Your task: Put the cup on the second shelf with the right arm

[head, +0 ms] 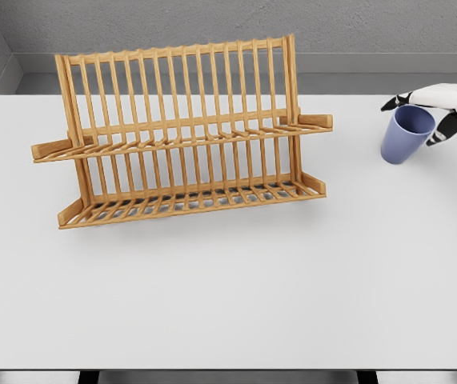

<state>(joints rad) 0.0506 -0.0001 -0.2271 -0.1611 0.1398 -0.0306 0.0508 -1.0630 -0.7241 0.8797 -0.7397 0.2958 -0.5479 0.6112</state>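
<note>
— Left of the white right hand, what stands on the white table?
— A two-tier slatted wooden dish rack, well apart from it, both shelves bare.
— And the hand itself?
— Its dark-tipped fingers are curled round a blue-violet plastic cup, which tilts, its mouth facing up toward the hand, near the table's right edge.

- Cup: blue-violet, plain, tilted with its mouth toward one o'clock, at the table's far right, well apart from the rack.
- Rack: wooden, two slatted shelves, upright, left of centre.
</note>
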